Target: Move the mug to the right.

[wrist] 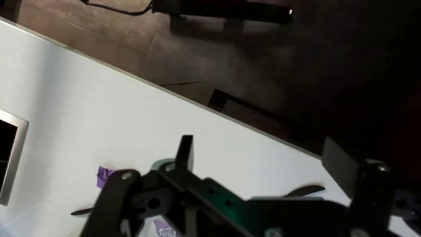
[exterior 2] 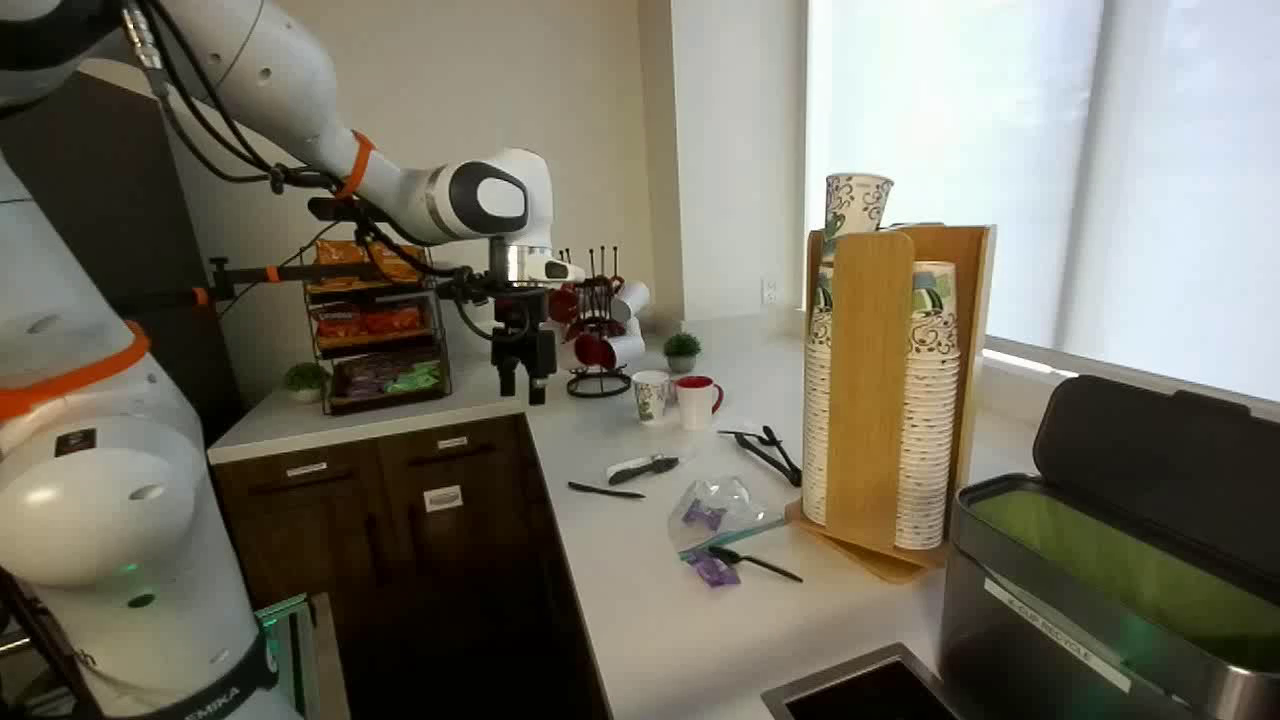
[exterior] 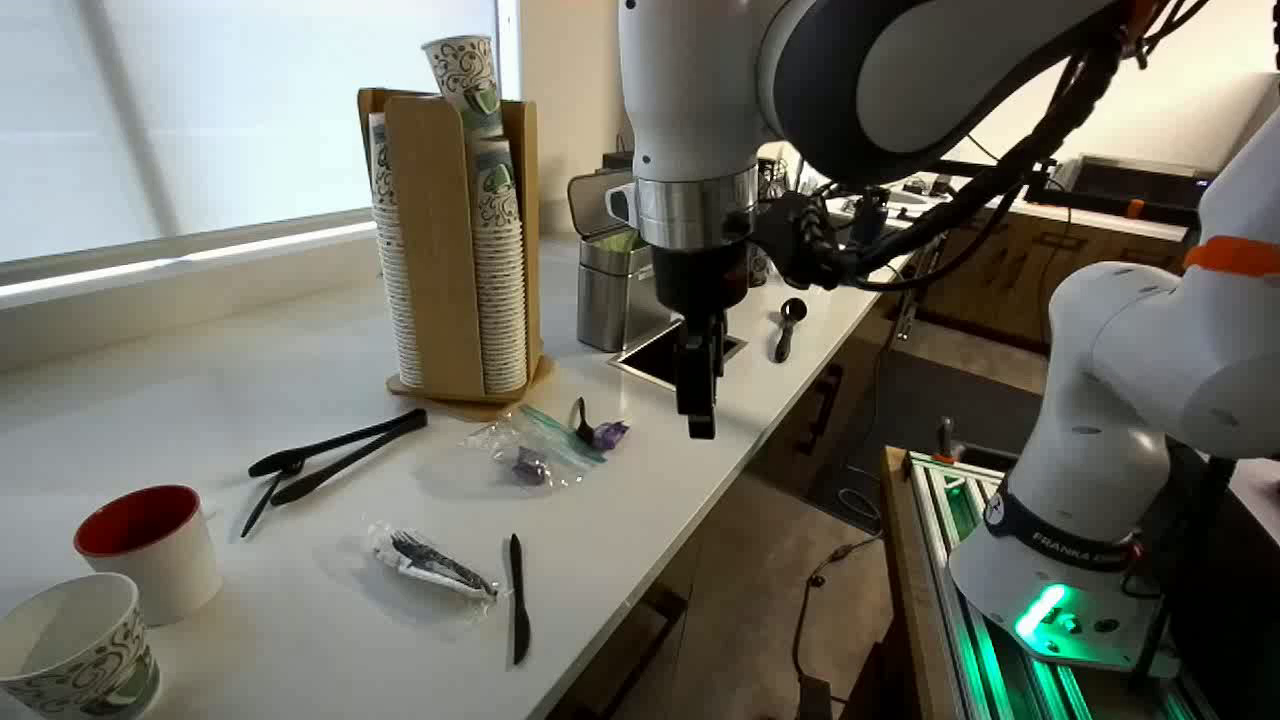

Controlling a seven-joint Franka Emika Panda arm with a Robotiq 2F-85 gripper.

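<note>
The mug (exterior: 165, 575) stands upright on the white counter, white outside and red inside, at the lower left of an exterior view. It also shows in an exterior view (exterior 2: 694, 408), with its red handle visible, right beside the patterned cup. The mug is out of view in the wrist view. My gripper (exterior: 702, 420) hangs pointing down above the counter's front edge, well away from the mug; it also shows in an exterior view (exterior 2: 522, 390). In the wrist view the gripper's fingers (wrist: 258, 158) are wide apart with nothing between them.
A patterned paper cup (exterior: 85, 650) stands beside the mug. Black tongs (exterior: 340, 455), wrapped cutlery (exterior: 430, 565), a black knife (exterior: 518, 600) and a plastic bag (exterior: 540, 445) lie on the counter. A wooden cup holder (exterior 2: 870, 400) and a metal bin (exterior 2: 1090, 590) stand farther along.
</note>
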